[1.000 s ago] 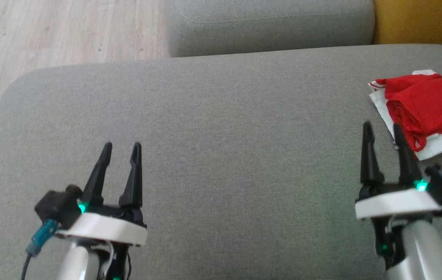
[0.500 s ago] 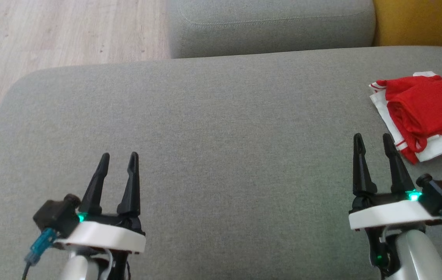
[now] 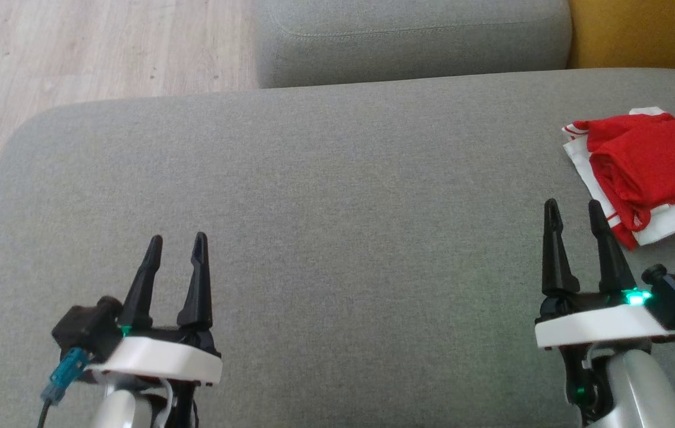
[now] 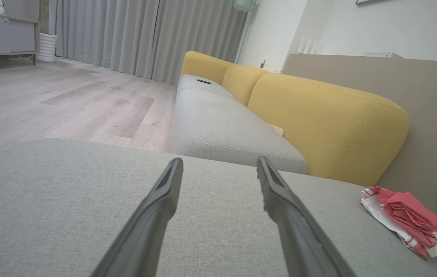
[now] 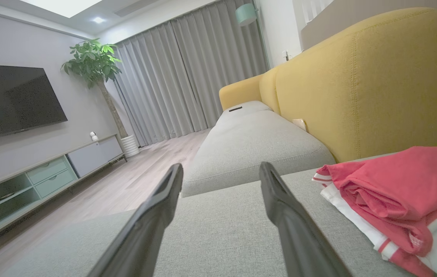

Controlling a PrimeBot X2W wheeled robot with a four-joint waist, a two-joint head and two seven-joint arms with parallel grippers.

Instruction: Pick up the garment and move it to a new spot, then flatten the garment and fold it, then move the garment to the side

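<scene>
The garment point(image 3: 649, 166), red and white and folded into a small bundle, lies at the right edge of the grey sofa seat point(image 3: 325, 196). It also appears as a garment point(image 4: 407, 215) far right in the left wrist view and as a garment point(image 5: 399, 196) close on the right in the right wrist view. My right gripper point(image 3: 573, 209) stands open just left of and below it, not touching, nothing between its fingers. My left gripper point(image 3: 176, 242) is open over bare cushion at the lower left, far from the cloth.
A second grey seat cushion point(image 3: 415, 38) lies beyond the one I work on, with a yellow backrest point(image 5: 364, 80) to the right. Wooden floor point(image 3: 94, 47) borders the cushion's rounded left and far edge. A TV console point(image 5: 30, 177) and plant point(image 5: 95, 65) stand across the room.
My right gripper has pulled back from the garment's edge toward me and settled; the left gripper has drawn back slightly. The garment has not moved.
</scene>
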